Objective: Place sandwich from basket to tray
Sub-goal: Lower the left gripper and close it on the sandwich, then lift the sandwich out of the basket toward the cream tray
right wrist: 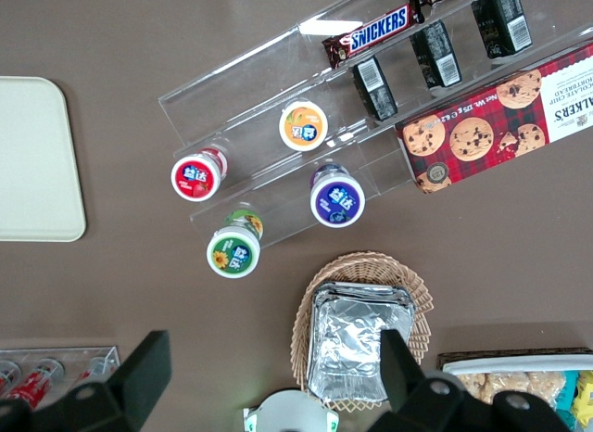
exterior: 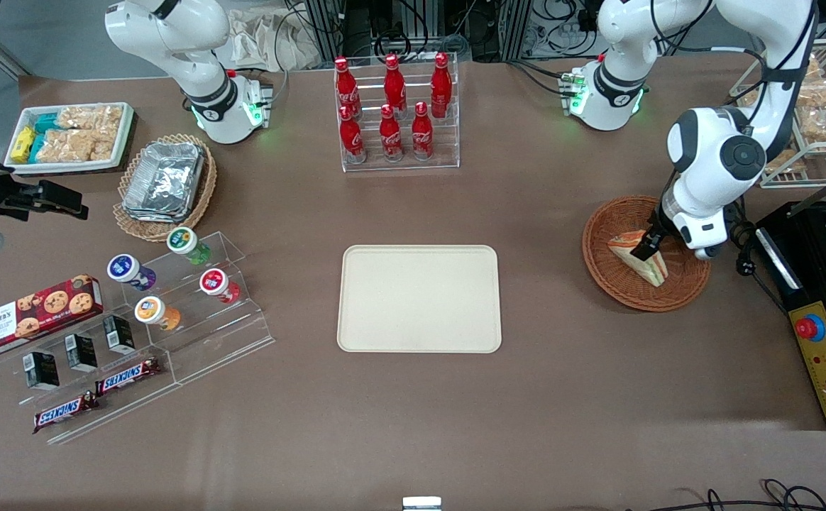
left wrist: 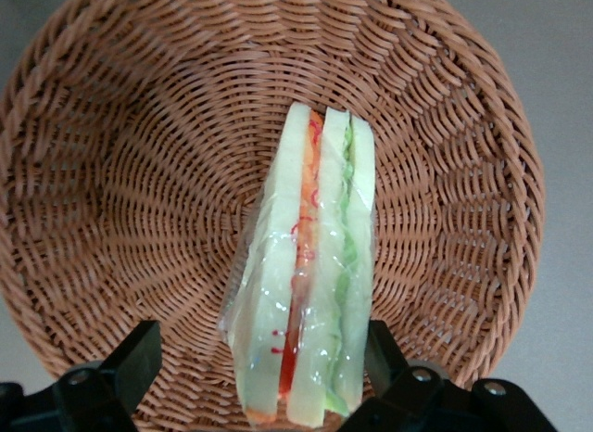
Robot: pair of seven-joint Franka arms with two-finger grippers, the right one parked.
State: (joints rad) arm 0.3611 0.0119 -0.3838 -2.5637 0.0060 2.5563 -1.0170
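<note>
Gripper (left wrist: 259, 367) spread wide, astride film-wrapped triangular sandwich (left wrist: 310, 284) lying in round woven wicker basket (left wrist: 120, 172).

The surface (exterior: 562, 397) is lit evenly from overhead; only soft, short shadows are cast. Glare is seen on the sandwich (left wrist: 306, 293) wrap beside the gripper (left wrist: 255, 372). The fingers (left wrist: 130, 362) are rendered slightly blurred.
</note>
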